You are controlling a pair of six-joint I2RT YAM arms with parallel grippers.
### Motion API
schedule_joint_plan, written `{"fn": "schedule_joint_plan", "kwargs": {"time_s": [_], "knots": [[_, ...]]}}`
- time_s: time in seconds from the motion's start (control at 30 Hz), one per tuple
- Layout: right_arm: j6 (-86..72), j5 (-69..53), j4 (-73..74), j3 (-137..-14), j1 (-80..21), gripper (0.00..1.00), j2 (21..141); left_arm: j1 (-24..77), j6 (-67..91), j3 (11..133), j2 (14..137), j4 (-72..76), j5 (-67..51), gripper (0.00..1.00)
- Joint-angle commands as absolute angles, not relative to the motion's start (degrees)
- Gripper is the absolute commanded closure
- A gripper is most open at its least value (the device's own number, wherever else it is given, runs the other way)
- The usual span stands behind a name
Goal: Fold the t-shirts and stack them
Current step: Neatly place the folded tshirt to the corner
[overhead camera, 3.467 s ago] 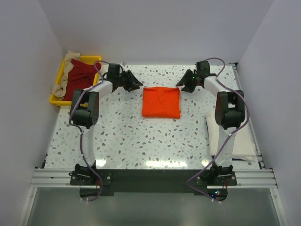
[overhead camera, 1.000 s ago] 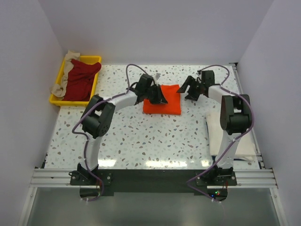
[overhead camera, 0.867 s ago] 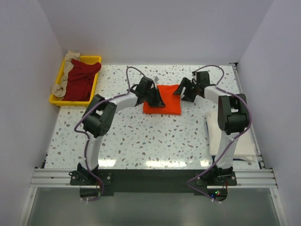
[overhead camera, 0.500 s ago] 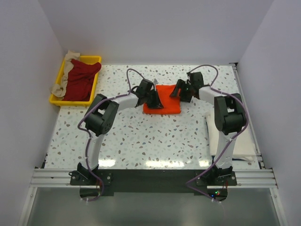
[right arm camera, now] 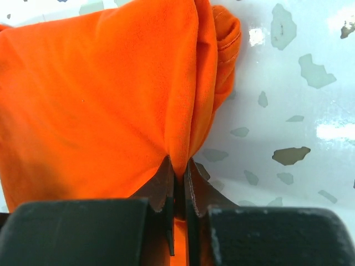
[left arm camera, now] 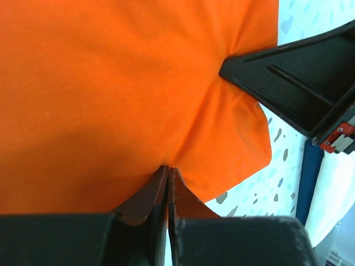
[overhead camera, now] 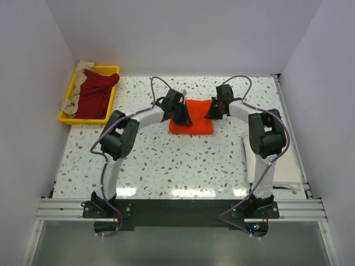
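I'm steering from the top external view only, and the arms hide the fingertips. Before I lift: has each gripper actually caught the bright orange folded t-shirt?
Observer: In the left wrist view, the left gripper is shut on nothing, its tips only resting against the bright orange folded t-shirt, and creases fan out from the right gripper's tips.
Operator: And the right side?
Observer: In the right wrist view, the right gripper is shut on a raised ridge of cloth at the shirt's edge.
Operator: One layer or several?
Observer: Several folds bunch into that ridge, and a stitched hem curls at its far end. I cannot tell the exact count.
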State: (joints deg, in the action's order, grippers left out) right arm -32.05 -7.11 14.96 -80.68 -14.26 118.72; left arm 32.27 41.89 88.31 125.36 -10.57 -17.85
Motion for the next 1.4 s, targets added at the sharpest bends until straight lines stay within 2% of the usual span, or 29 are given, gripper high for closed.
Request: {"fn": "schedule_joint_plan", "kwargs": {"time_s": [0.0, 0.27, 0.43, 0.47, 0.6, 0.77, 1.1, 1.37], "knots": [[-31.5, 1.9, 23.4, -80.7, -14.5, 1.00, 118.8, 32.1, 38.9, 93.8, 121.6, -15.2, -15.1, 0.92], [-38.5, 17.4, 29.9, -78.2, -14.0, 1.00, 111.4, 32.0, 35.9, 90.4, 111.0, -19.3, -14.5, 0.91], [-41.6, 18.6, 42.2, -87.0, -11.8, 1.00, 115.0, 31.4, 35.2, 85.2, 103.4, -19.6, -15.4, 0.89], [-42.7, 19.9, 47.8, -88.5, -11.7, 1.00, 116.9, 31.4, 35.1, 84.6, 102.5, -19.4, -15.7, 0.89], [-47.9, 26.2, 55.4, -93.2, -10.2, 1.00, 118.3, 31.4, 34.9, 81.8, 98.6, -18.8, -17.9, 0.89], [-51.9, 28.6, 64.7, -98.9, -6.6, 1.00, 118.1, 31.4, 34.6, 80.7, 96.9, -18.8, -19.3, 0.89], [-61.3, 35.2, 85.2, -118.0, -0.2, 1.00, 120.3, 31.4, 34.9, 81.1, 95.9, -18.5, -21.4, 0.89], [-62.1, 34.3, 87.3, -111.2, 4.0, 1.00, 114.9, 31.5, 35.0, 81.3, 95.5, -19.1, -21.9, 0.89]]}}
